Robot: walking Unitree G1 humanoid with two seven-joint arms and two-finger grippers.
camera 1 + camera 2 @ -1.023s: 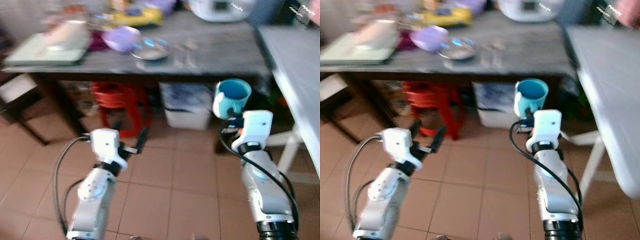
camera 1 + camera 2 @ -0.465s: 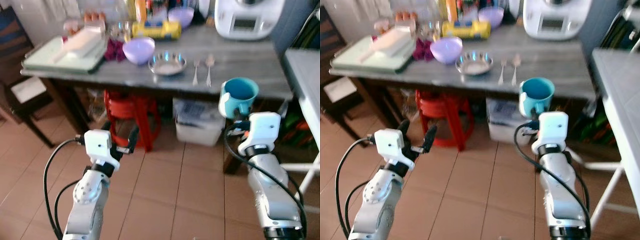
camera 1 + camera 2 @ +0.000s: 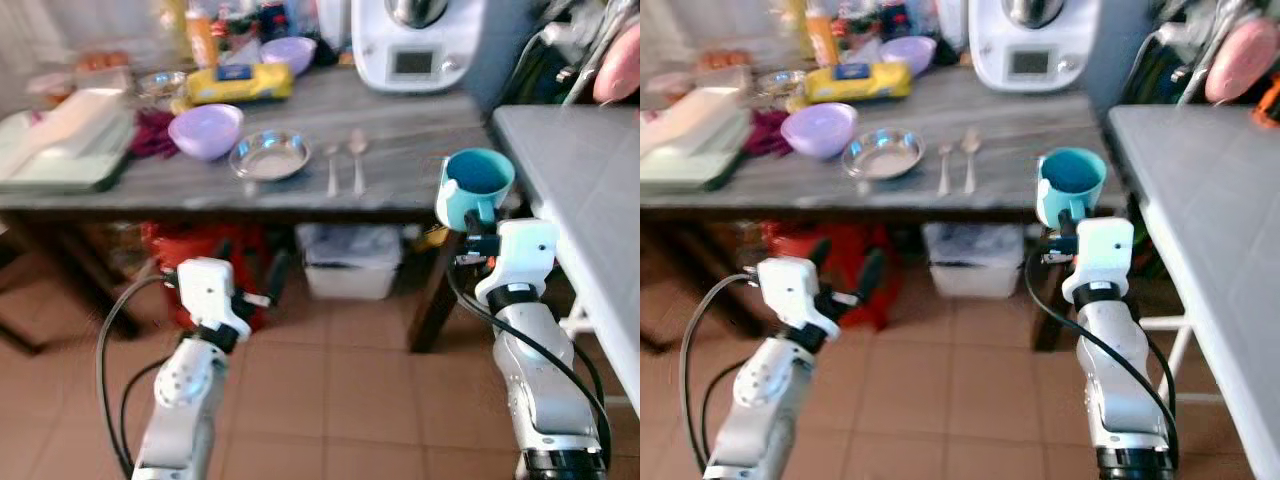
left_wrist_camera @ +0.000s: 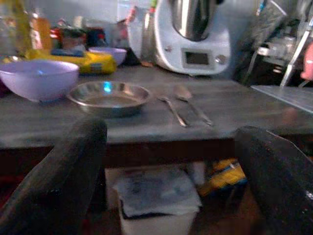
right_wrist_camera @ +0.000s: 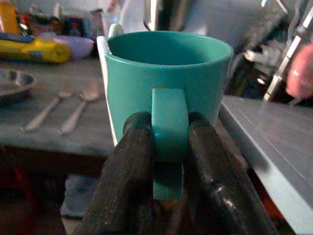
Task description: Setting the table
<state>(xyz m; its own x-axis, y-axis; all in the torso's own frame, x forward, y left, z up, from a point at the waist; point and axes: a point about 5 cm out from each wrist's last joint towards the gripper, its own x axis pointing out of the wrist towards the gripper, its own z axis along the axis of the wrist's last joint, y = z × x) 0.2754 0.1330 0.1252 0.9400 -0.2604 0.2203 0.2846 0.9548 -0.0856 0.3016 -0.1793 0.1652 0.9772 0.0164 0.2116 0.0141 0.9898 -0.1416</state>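
Teal mug (image 5: 168,78), handle pinched in right pincer (image 5: 168,142), upright

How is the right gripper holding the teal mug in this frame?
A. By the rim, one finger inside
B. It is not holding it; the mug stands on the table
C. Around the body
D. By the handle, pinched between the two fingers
D: in the right wrist view the right gripper has its jaws closed on either side of the handle of the mug, which it holds upright in the air.
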